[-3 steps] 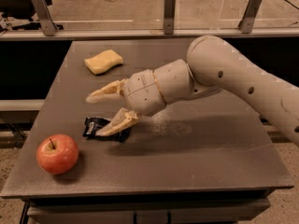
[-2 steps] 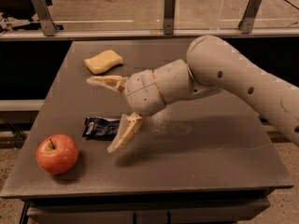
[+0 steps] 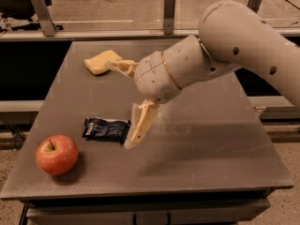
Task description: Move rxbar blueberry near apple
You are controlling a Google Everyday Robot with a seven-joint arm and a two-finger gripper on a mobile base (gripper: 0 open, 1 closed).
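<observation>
Claw [image 3: 118,104] (spread wide) hangs beside rxbar blueberry [image 3: 106,129], apple [image 3: 56,154] near.

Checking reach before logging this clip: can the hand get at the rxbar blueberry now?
Probably yes: the hand hangs open close beside the rxbar blueberry, lower finger at its end; apple and sponge lie apart from it.

Just one camera looked down from high up in front of the table [image 3: 201,172], facing across it toward the far rail [image 3: 117,33]. It sat close, so the table filled most of the view. The gripper [image 3: 118,105] hung near the middle, fingers [image 3: 138,125] spread wide, on an arm [image 3: 243,41] coming in from the view's right side.
</observation>
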